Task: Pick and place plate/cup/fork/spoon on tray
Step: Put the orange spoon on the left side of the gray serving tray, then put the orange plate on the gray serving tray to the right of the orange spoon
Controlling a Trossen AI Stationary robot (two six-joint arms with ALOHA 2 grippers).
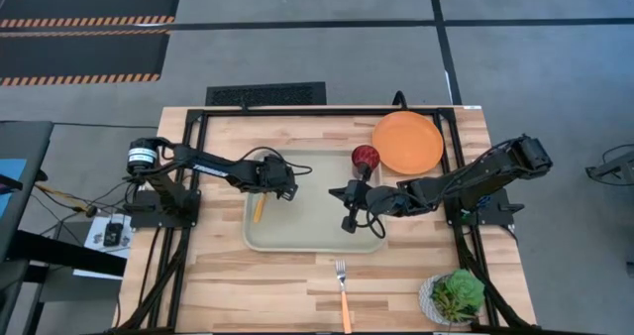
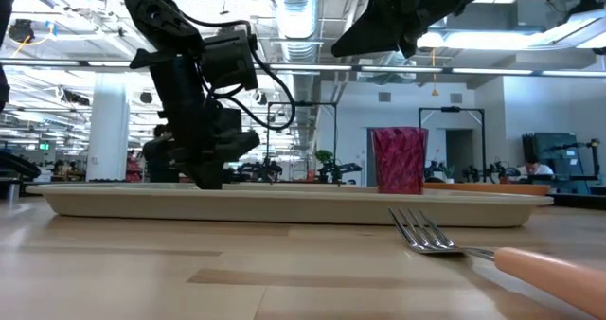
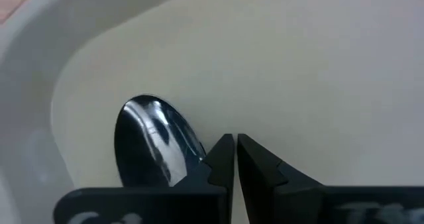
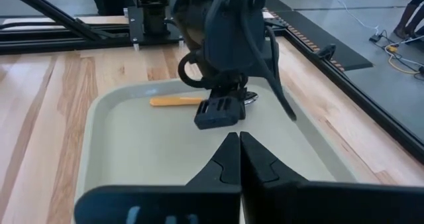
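On the tray point(image 1: 317, 238), both closed jaws hold nothing.

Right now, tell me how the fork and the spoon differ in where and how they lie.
The spoon lies inside the tray, near its left end; the fork lies outside it on the bare wood of the table. The left pincer is shut just above the spoon's bowl; no pincer is near the fork. Both have orange handles and silver metal heads.
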